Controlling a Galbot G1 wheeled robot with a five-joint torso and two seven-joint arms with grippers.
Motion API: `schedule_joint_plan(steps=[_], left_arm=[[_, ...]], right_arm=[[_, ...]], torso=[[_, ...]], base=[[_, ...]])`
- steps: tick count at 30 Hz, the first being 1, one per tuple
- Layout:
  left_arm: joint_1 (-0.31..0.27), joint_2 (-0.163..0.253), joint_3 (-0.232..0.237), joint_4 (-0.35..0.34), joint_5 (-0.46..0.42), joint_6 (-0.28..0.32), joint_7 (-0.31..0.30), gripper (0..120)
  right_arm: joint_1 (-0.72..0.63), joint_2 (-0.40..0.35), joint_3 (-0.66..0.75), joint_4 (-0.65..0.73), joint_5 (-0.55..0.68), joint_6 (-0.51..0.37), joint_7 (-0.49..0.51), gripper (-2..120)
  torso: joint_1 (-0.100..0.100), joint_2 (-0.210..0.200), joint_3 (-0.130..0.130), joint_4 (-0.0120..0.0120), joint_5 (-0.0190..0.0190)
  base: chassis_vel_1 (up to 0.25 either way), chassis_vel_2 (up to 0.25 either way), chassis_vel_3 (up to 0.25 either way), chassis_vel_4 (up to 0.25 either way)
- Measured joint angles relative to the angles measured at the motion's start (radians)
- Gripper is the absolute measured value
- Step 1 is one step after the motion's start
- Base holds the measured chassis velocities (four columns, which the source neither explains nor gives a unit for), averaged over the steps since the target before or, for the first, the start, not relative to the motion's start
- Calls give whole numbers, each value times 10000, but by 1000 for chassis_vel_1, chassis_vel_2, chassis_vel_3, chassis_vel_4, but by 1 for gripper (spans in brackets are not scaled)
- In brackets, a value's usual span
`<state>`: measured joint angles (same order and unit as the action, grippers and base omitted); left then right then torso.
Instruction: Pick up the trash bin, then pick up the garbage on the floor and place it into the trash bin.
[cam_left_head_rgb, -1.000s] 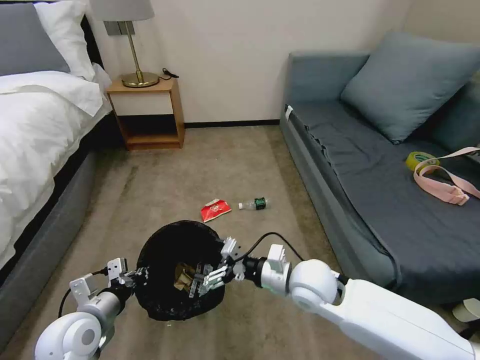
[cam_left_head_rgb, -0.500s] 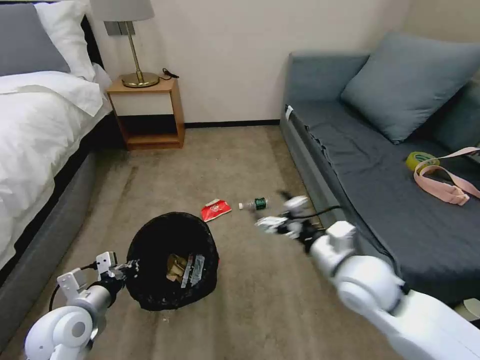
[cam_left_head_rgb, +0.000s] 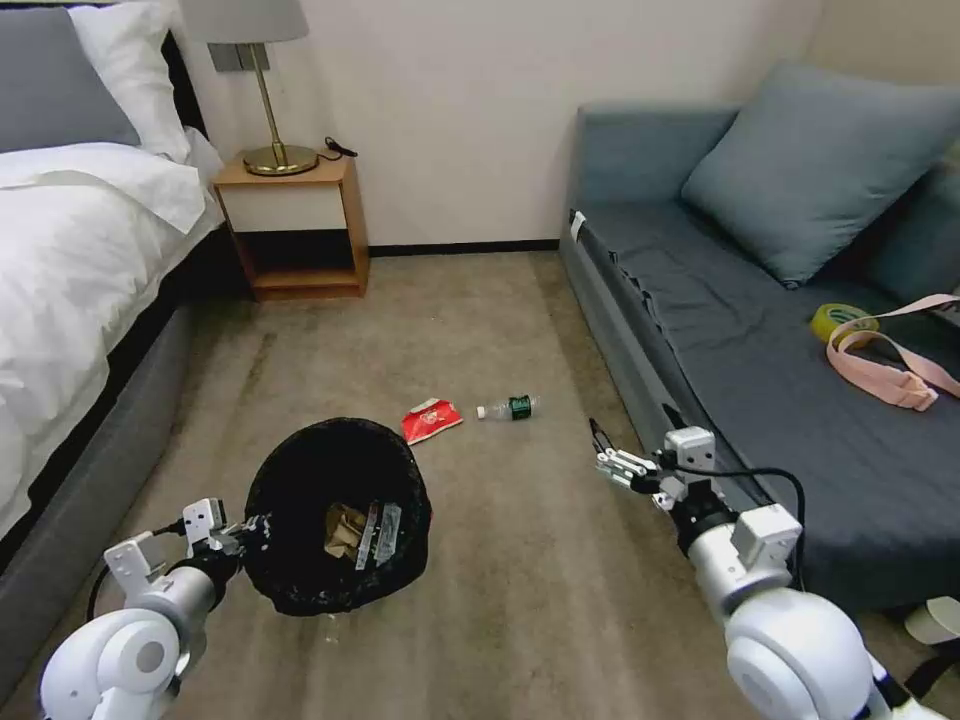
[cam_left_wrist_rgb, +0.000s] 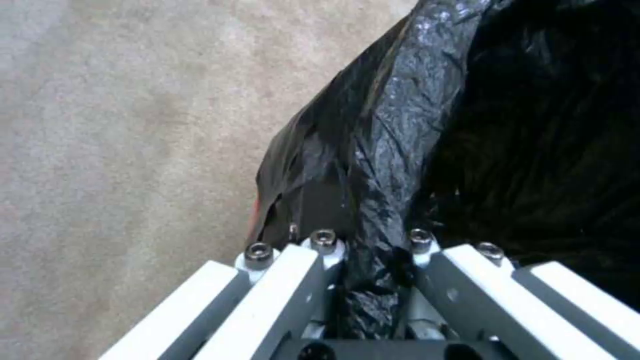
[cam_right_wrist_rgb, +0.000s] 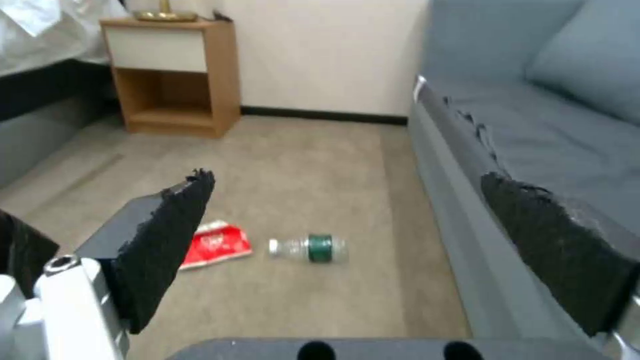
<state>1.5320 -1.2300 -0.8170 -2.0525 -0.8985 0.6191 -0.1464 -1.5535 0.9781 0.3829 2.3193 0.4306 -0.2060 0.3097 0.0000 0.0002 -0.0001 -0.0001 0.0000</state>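
Garbage left on the beige carpet floor (cam_left_head_rgb: 480, 330) is seen as two pieces side by side: a red-and-white snack packet (cam_left_head_rgb: 431, 419) and, just beside it toward the sofa, a small clear bottle with a green label (cam_left_head_rgb: 509, 408). The bottle is laid on its side, its long axis running across the floor from bed side to sofa side, cap toward the packet. Both pieces are placed ahead of the right gripper (cam_left_head_rgb: 604, 458), whose fingers (cam_right_wrist_rgb: 167, 235) are spread wide and hold nothing. The bottle is judged the nearer piece for that arm. The round black-lined trash bin (cam_left_head_rgb: 335, 515) is held by its rim in the closed left gripper (cam_left_wrist_rgb: 370, 260), and crumpled brown paper (cam_left_head_rgb: 343, 528) and a shiny wrapper (cam_left_head_rgb: 380, 533) are seen inside.
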Motion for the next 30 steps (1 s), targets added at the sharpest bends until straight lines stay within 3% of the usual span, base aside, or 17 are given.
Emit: schedule_joint_plan(steps=[8, 30], left_arm=[[-103, -85, 66, 45, 16, -1, -161, 2], [-93, -330, -69, 137, 21, -31, -78, 2]], right_arm=[[-717, 712, 133, 226, -604, 9, -200, 100], [-288, 725, -130, -30, -458, -6, -464, 100]], torso=[[0, 0, 0, 1, -1], [0, -1, 0, 1, 0]], base=[[0, 0, 0, 0], [0, 0, 0, 0]])
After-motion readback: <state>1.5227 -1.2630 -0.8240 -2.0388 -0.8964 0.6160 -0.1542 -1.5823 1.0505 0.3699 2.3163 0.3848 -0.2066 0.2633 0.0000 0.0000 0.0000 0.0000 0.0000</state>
